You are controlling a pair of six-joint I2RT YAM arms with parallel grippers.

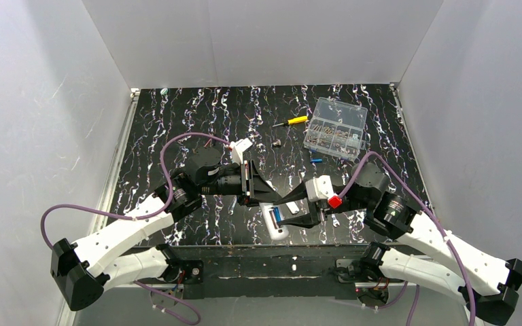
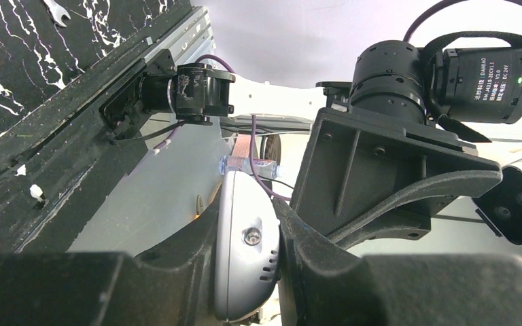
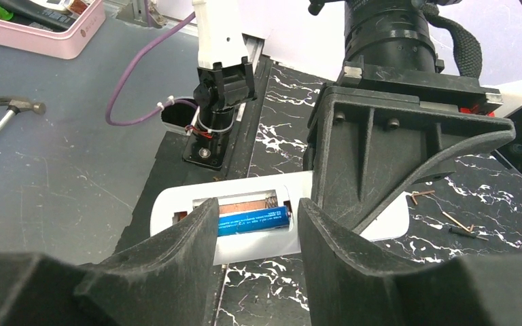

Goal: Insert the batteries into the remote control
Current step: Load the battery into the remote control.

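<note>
The white remote control is held in the air, back up, near the table's front edge, its battery bay uncovered. My left gripper is shut on the remote control at the rounded end that carries a small lens. In the right wrist view my right gripper is open, with one finger on each side of the open bay in the remote control. One of the blue batteries lies in the bay's near slot, with bare copper in the slot behind it. Another blue battery lies loose on the table.
A clear compartment box and a yellow-handled screwdriver sit at the back. A small wrench lies on the mat. Small bent metal pieces lie right of the remote. Off the table are a hammer and a pink tray.
</note>
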